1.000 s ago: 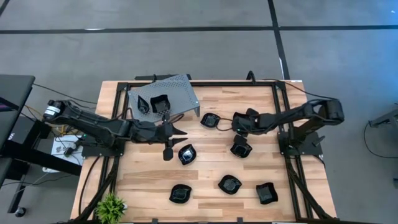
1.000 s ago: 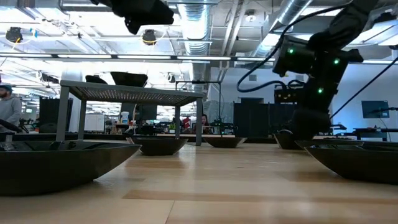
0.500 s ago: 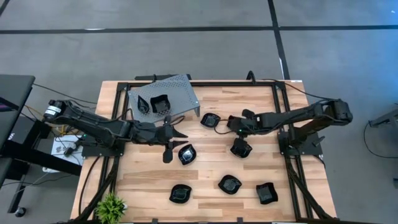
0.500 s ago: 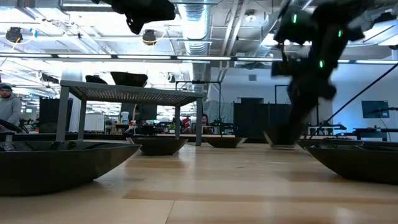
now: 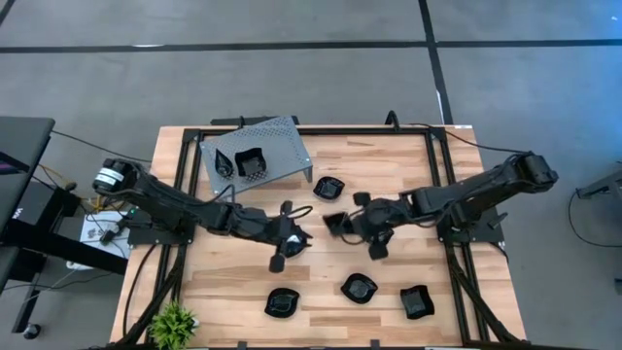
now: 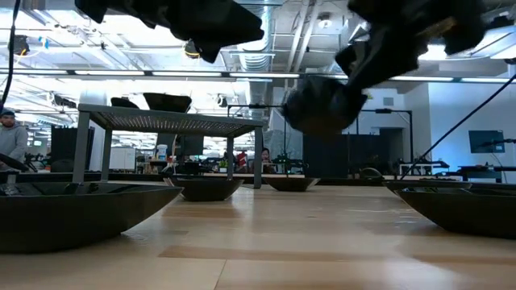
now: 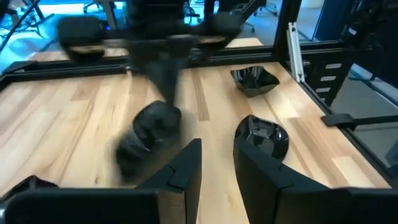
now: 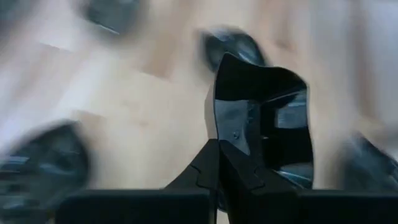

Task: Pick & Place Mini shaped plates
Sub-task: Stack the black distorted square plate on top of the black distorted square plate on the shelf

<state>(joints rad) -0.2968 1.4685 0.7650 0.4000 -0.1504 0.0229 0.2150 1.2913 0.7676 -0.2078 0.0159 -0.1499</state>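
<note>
Right gripper [image 5: 342, 223] fingers clamp a mini plate [image 8: 264, 121] by its rim, mid-desk | left gripper [image 7: 216, 163] fingers parted above another plate [image 5: 294, 236] | risk: thin rim grip slips; arms collide.

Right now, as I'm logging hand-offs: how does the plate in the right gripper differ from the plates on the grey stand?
The held plate hangs in the air over mid-table, tipped on edge in the right gripper; the two stand plates rest flat on the perforated stand at the table's back left, touched by no gripper. All are small, glossy and black.
</note>
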